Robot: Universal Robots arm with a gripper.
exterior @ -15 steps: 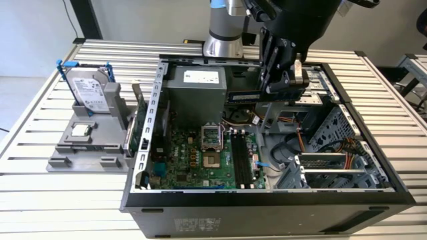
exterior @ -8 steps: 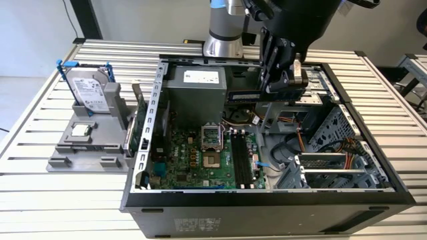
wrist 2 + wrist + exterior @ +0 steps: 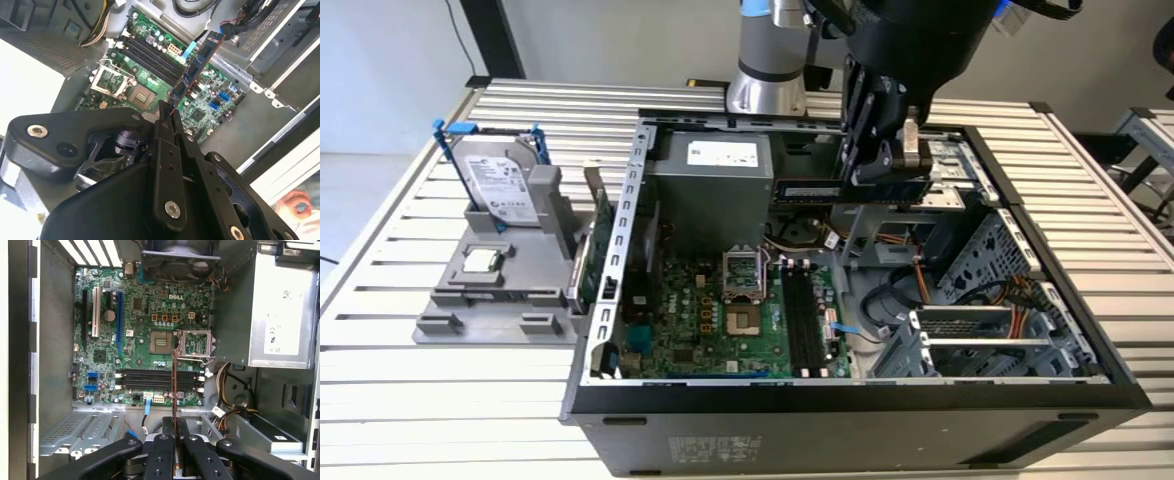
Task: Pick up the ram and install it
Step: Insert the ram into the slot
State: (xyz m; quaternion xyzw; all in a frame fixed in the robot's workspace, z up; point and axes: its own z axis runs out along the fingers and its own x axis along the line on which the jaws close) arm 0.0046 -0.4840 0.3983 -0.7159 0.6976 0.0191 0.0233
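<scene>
The ram is hanging in the air over the rear part of the open case, just to the right of the grey power supply. In the exterior view its long axis is lying level, running from nine o'clock to three o'clock. The gripper is clamping the stick at its three o'clock end, with the fingers narrowed onto its flat faces. The rest of the stick is reaching out toward nine o'clock.

The black memory slots are sitting at six o'clock from the ram, down on the green motherboard, and they are running from twelve to six o'clock. So the stick appears to be lying crosswise to the slots rather than along them. In the first wrist view the ram is showing edge-on as a thin line crossing the slots at a right angle, which agrees with that. The empty processor socket is lying just at nine o'clock of the slots.

The part of the stick between the fingers is being covered by them. Its contact edge and notch are hard to make out, and so is the state of the slot latches. The stick is riding well above the board.
</scene>
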